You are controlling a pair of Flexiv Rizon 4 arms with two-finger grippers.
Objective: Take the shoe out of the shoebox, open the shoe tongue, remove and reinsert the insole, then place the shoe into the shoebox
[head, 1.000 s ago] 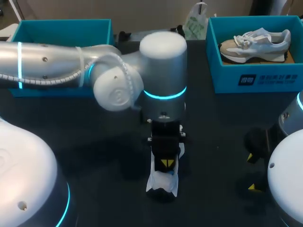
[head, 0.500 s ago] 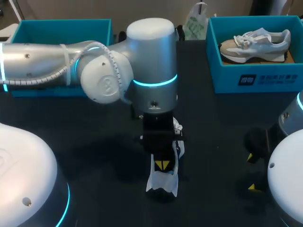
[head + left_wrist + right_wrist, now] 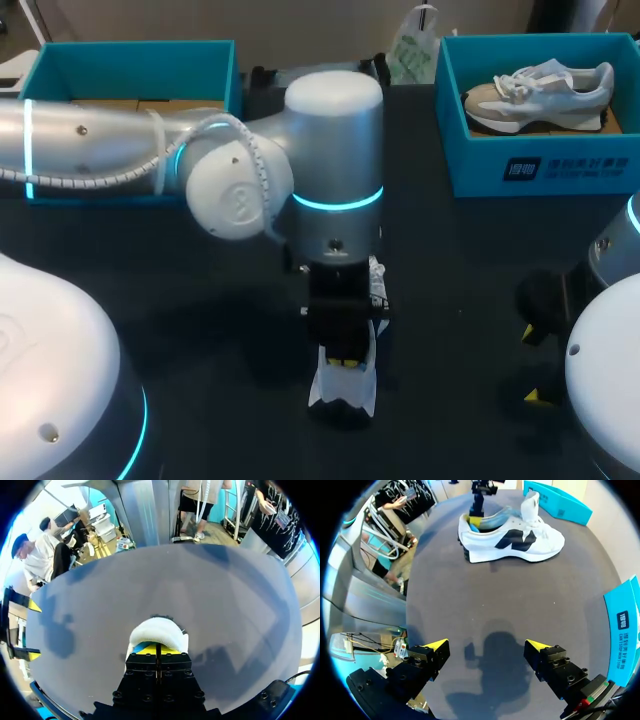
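A white shoe (image 3: 346, 385) with a dark side logo (image 3: 512, 540) lies on the black table near the front middle, out of any box. My left gripper (image 3: 345, 360) points straight down into its heel opening. The fingers are shut, and the yellow tips (image 3: 156, 650) sit just inside the white heel rim (image 3: 157, 632), over the blue insole (image 3: 474, 525). I cannot tell whether the insole is pinched. My right gripper (image 3: 487, 650) hangs open over bare table at the front right, well apart from the shoe.
A teal shoebox (image 3: 540, 165) at the back right holds a second, grey and white shoe (image 3: 540, 95). Another teal box (image 3: 130, 60) stands at the back left, partly behind my left arm (image 3: 240, 180).
My left wrist shifted a little, and its shut gripper stayed at about the same height in the shoe's heel. The right arm and the shoe stayed put.
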